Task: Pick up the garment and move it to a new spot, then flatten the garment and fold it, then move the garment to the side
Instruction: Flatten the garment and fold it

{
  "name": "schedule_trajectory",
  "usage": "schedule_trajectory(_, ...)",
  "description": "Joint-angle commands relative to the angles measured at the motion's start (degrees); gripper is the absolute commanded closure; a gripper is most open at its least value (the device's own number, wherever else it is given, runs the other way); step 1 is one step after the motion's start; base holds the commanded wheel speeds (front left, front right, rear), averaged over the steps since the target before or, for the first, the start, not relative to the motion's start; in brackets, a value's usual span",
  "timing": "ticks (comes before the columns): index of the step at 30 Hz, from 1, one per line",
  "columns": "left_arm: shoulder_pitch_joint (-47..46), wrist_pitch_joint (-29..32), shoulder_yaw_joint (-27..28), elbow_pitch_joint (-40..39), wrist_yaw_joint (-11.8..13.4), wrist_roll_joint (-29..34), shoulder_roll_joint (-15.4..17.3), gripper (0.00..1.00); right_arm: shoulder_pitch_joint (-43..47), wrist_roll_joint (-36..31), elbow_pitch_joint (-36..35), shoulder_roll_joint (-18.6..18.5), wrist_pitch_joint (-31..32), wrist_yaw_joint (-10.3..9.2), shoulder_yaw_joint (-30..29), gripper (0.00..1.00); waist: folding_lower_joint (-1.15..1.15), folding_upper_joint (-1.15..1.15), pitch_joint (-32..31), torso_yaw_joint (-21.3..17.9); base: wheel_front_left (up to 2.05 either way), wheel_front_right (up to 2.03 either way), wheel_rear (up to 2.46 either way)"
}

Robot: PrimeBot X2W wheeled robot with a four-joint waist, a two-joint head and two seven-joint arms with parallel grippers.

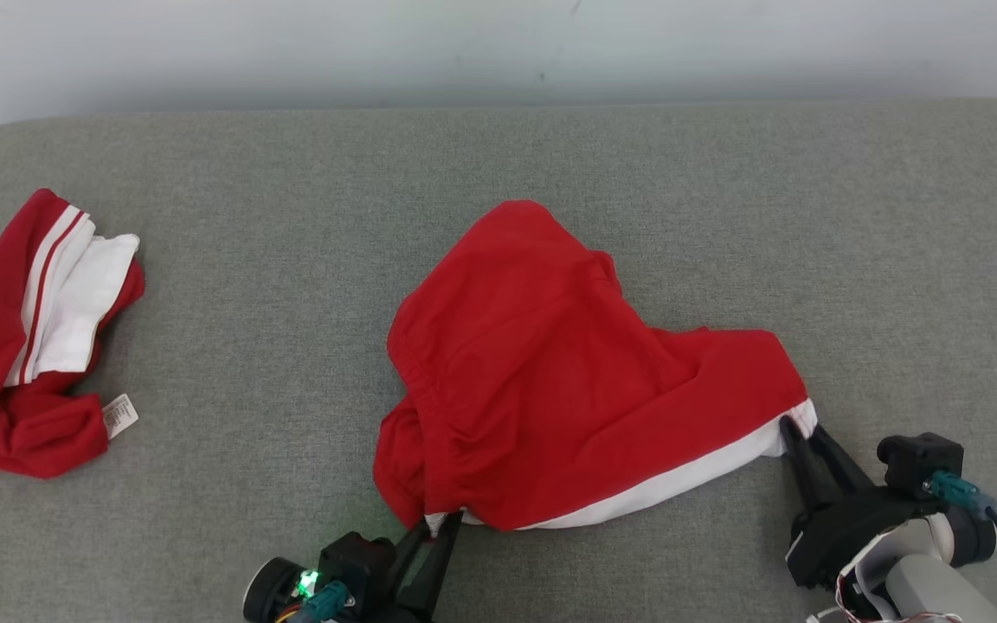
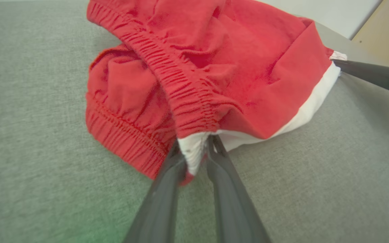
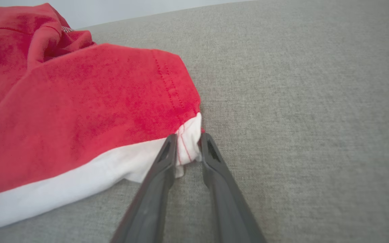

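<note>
The garment [image 1: 550, 372], red shorts with a white hem band and a gathered elastic waistband [image 2: 181, 84], lies rumpled on the grey cushioned surface [image 1: 291, 190]. My left gripper [image 1: 440, 522] pinches the near left corner; in the left wrist view its fingertips [image 2: 194, 143] close on the white hem fabric. At the near right corner, my right gripper [image 1: 797, 430] holds the white band, and in the right wrist view [image 3: 186, 138] the cloth is squeezed between both fingers. The hem stretches between the two grippers.
A second red and white garment [image 1: 22, 346] with a white label lies crumpled at the left edge. A pale wall [image 1: 498, 43] runs behind the surface. Open grey surface lies to the right [image 1: 897, 260] and behind the shorts.
</note>
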Motion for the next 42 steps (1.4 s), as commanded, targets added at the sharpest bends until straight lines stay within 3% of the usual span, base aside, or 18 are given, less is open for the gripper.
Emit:
schedule_trajectory(1,-0.57,-0.19,-0.23,-0.38,0.10,-0.67,-0.22,1.00,-0.72,0.33,-0.40,-0.17,0.02,-0.13,0.30,1.00,-0.01,-0.01,-0.05,0.14,0.00,0.00,0.00)
schedule_trajectory(9,2.42,-0.19,1.62,-9.88,0.10,-2.78,1.92,1.00,3.89,1.63,-10.67,-2.37,0.00,-0.13,0.12,1.00,-0.01,-0.01,-1.66,-0.63,0.00,0.00,0.00)
schedule_trajectory(17,-7.08,-0.09,-1.21,-18.17,0.10,-7.00,9.08,1.00,-2.81,7.50,-19.15,-5.21,0.01,-0.13,2.72,1.00,-0.01,-0.01,-0.94,-2.94,0.00,0.00,0.00)
schedule_trajectory(21,-19.83,3.33,-3.25,-20.58,0.10,-10.81,13.36,1.00,-12.75,12.99,-19.85,-7.02,2.51,-0.13,3.92,1.00,-0.01,-0.01,1.93,-3.90,0.00,0.00,0.00)
schedule_trajectory(27,-43.77,9.85,-2.60,-18.70,0.12,-18.93,14.84,1.00,-32.95,20.64,-16.27,-7.80,9.99,-0.12,1.52,1.00,-0.01,-0.01,11.17,-5.38,0.00,0.00,0.00)
schedule_trajectory(30,-55.58,11.49,-0.50,-14.01,0.13,-21.57,13.83,1.00,-44.25,21.71,-13.32,-7.28,12.65,-0.13,0.63,1.00,-0.01,-0.01,16.33,-6.81,0.00,0.00,0.00)
schedule_trajectory(34,-70.87,14.24,-2.49,-8.40,0.13,-22.05,13.65,1.00,-58.69,22.70,-8.49,-6.81,15.11,-0.13,-1.31,1.00,-0.01,-0.01,22.60,-8.42,0.00,0.00,0.00)
schedule_trajectory(42,-91.60,12.72,-5.57,5.66,0.13,-23.36,9.58,1.00,-78.99,18.74,2.85,-5.12,13.29,-0.13,-1.52,1.00,-0.01,-0.01,28.44,-10.75,0.00,0.00,0.00)
